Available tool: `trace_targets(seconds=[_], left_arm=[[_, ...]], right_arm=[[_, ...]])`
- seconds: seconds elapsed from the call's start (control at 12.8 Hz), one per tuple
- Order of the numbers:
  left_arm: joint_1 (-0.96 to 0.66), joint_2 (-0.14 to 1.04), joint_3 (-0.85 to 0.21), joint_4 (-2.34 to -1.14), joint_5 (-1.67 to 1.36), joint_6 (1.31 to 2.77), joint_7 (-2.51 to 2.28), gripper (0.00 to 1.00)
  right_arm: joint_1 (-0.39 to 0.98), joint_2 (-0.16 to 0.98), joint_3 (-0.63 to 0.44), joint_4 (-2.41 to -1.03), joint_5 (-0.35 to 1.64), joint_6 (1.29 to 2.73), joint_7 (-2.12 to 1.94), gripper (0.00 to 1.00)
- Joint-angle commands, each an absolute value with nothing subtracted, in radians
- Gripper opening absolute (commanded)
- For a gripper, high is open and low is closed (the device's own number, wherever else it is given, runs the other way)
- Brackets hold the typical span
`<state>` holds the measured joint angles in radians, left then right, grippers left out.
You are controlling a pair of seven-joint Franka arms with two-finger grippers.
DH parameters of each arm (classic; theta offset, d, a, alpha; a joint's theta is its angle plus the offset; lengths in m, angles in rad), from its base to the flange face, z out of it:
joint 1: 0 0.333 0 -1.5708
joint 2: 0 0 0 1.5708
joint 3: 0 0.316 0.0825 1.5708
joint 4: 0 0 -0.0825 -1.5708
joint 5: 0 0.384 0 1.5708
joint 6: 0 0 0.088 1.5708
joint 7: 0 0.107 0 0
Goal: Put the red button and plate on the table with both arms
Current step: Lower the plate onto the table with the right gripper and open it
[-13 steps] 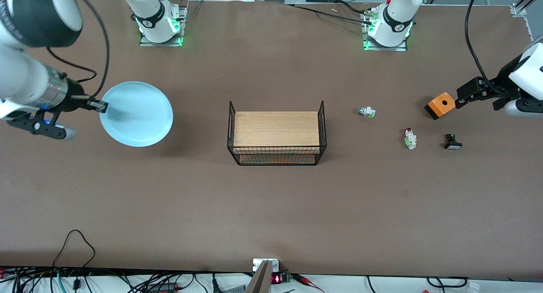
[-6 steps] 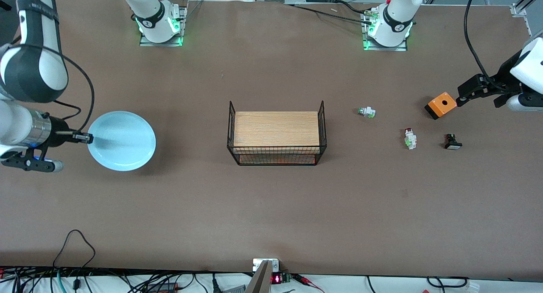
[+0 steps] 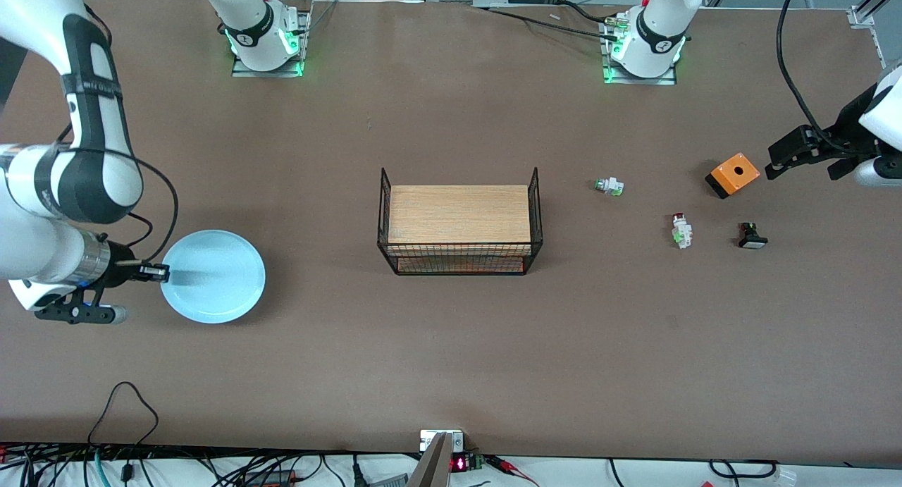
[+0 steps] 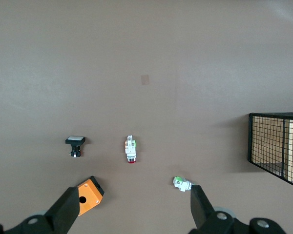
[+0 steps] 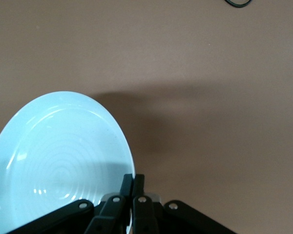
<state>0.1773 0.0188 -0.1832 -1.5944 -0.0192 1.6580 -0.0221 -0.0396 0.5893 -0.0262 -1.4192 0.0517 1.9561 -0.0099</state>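
Observation:
The light-blue plate [image 3: 213, 276] is at the right arm's end of the brown table [image 3: 451, 353]. My right gripper [image 3: 156, 272] is shut on its rim, as the right wrist view shows [image 5: 133, 181] with the plate [image 5: 58, 156] beside it. The red button [image 3: 681, 230] lies on the table toward the left arm's end, also in the left wrist view [image 4: 130, 150]. My left gripper [image 3: 771, 164] is open and empty, above the table beside the orange box [image 3: 733, 174]; the left wrist view shows the box [image 4: 87, 195] by one fingertip.
A wire-sided rack with a wooden top [image 3: 459, 223] stands mid-table. A white-and-green part [image 3: 610, 186] and a black button with a white cap [image 3: 752, 236] lie near the red button. Cables run along the table's edge nearest the front camera.
My right arm has carried the plate toward the front camera and lower over the table. My left gripper has drawn slightly away from the orange box.

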Motion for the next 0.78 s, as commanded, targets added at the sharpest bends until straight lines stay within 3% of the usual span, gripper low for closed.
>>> trace_targets(seconds=[0.0, 0.71], left_arm=[[0.184, 0.011, -0.189, -1.586, -0.031, 1.648, -0.018, 1.0], [0.184, 0.006, -0.19, -1.586, -0.031, 1.637, -0.02, 1.0]], right_arm=[[-0.103, 0.647, -0.008, -1.437, 0.098, 2.072, -0.11, 0.0], [-0.183, 0.718, -0.003, -1.537, 0.192, 2.279, -0.318, 0.0]])
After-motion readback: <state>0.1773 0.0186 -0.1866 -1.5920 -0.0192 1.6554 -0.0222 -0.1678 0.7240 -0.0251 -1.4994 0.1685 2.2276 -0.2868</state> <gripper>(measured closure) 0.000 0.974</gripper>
